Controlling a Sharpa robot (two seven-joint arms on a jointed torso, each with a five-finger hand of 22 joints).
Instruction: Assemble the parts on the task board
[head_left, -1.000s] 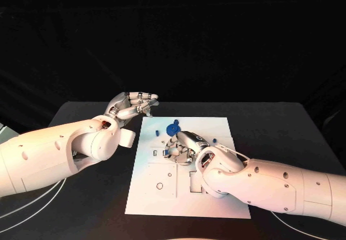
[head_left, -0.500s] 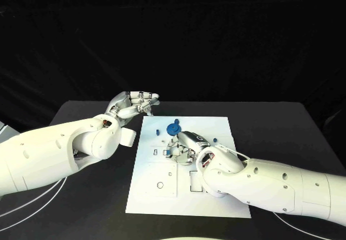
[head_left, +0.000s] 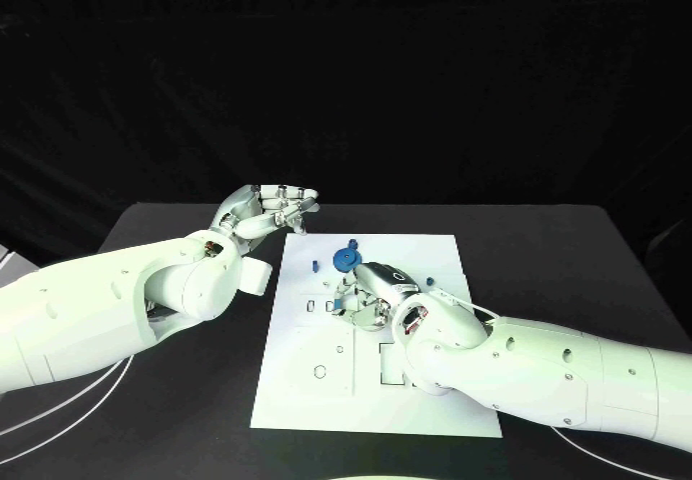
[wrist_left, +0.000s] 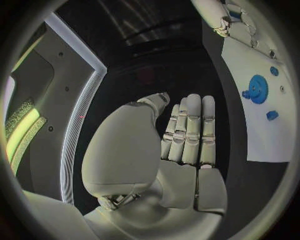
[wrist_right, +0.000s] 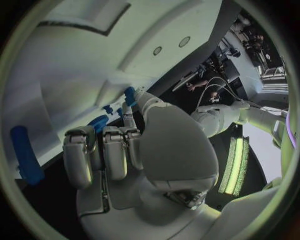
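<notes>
Task board (head_left: 433, 400): white plate lying flat at the middle of the black table (head_left: 577, 250), cut-outs and small holes showing across its near half.
Blue gear (head_left: 343, 259): sitting on the far part of the board, just beyond the right hand; a small blue peg (head_left: 315, 265) is standing beside it, toward the left arm.
Right hand (head_left: 369, 297): resting low over the board's middle, fingers curling down toward small blue pieces; whether it is actually pinching one, I cannot tell. In the right wrist view a long blue part (wrist_right: 25, 155) is lying on the board next to the fingers (wrist_right: 103, 152).
Left hand (head_left: 267, 213): hanging off the board's far left corner, fingers curled in on themselves with nothing inside.
Risk, judged: the right hand is hiding its own work area, so a piece could be going into a slot tilted and jamming.
Risk, judged: fingers sweeping outward could be knocking the gear or peg off its seat.
</notes>
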